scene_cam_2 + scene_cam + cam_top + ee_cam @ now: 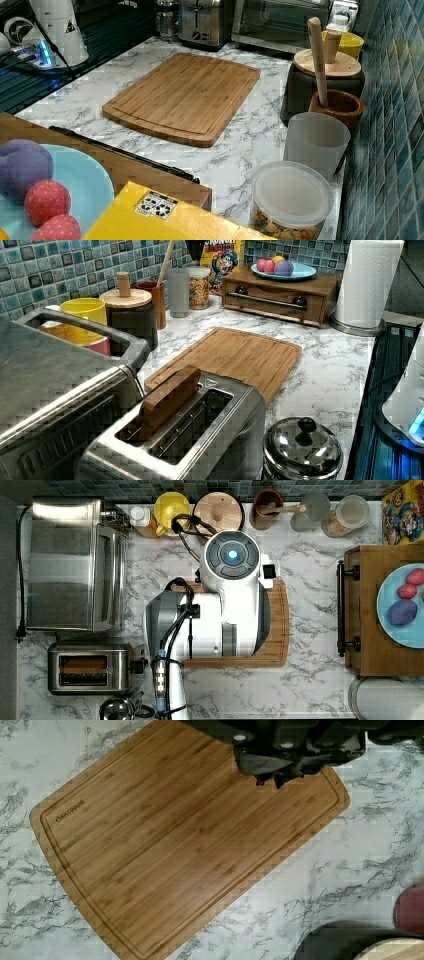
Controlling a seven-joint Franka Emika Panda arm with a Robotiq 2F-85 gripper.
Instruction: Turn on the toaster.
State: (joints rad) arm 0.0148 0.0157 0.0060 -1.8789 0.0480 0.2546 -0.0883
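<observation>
The claw (pixel 277 780) hangs above the bamboo cutting board (pixel 185 835), fingers apparently pinched close, holding nothing. The toaster (pixel 90 668) sits well apart, beside the toaster oven (pixel 70 565), a slice in one slot. The approach seems barely begun; next comes reaching its side lever (pixel 139 666) and pressing down.

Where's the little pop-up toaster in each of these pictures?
Top view: toaster at lower left, below the big oven.
Left view: toaster in the foreground, bottom centre.
Right view: toaster at the far top centre.
Wrist view: not in it.
Shared landmark: the wooden cutting board.
</observation>
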